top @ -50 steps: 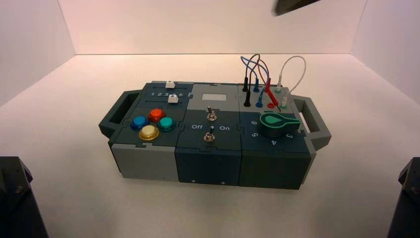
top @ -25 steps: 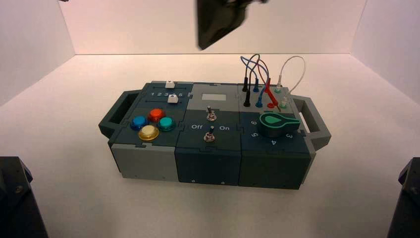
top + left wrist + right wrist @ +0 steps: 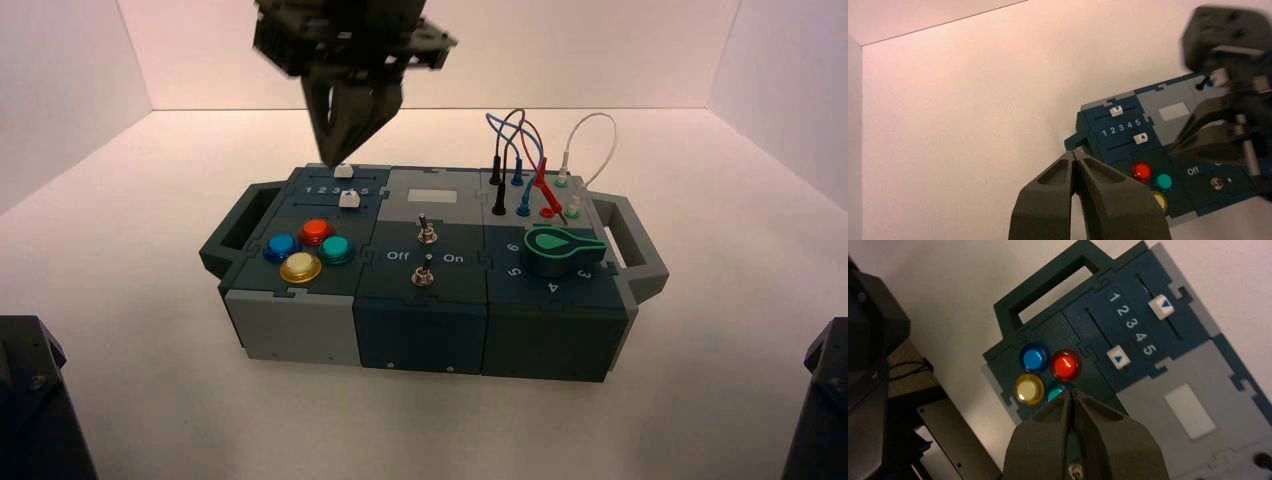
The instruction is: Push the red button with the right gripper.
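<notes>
The red button (image 3: 316, 231) sits in a cluster of four on the box's front left, and shows in the right wrist view (image 3: 1066, 365) and the left wrist view (image 3: 1141, 171). My right gripper (image 3: 338, 158) hangs shut, fingers pointing down, in the air above the box's back left near the white sliders. In its wrist view its tip (image 3: 1071, 392) lies just beside the red button, over the teal button (image 3: 1055, 391), well above both. My left gripper (image 3: 1076, 154) is shut and empty, off to the box's left.
Blue (image 3: 281, 246), teal (image 3: 336, 249) and yellow (image 3: 300, 267) buttons surround the red one. Two white sliders (image 3: 349, 200), two toggle switches (image 3: 425, 231), a green knob (image 3: 558, 247) and plugged wires (image 3: 520, 150) fill the rest of the box. Dark arm bases stand at both lower corners.
My right gripper has swept in from the upper right, moving left and down, and now hangs above the box's back left.
</notes>
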Motion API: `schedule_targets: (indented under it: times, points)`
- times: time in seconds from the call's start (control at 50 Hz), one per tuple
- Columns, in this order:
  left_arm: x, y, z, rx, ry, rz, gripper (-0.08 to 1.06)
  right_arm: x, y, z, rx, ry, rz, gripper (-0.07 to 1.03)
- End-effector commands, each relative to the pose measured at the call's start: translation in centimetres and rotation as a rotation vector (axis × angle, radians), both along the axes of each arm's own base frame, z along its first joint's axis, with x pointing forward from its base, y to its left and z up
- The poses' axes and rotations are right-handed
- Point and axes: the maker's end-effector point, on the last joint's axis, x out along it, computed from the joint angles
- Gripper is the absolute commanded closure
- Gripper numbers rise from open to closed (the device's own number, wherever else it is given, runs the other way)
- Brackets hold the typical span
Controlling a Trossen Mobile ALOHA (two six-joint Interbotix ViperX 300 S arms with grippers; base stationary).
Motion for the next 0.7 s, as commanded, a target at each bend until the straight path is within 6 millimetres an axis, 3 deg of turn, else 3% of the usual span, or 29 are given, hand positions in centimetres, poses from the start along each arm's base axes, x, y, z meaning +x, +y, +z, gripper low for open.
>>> schedule_targets:
  times: [0.02,0.7]
  points:
    - [0.3,0.0,0.5,0.003,-0.014,-0.001,1.01,0.2,1.7,0.7,0.029,-0.004,0.009,0.99]
    - [0.2,0.0,0.5,0.005,-0.010,-0.002,1.01,0.9,3.1,-3.2,-0.031,0.039,0.009,0.99]
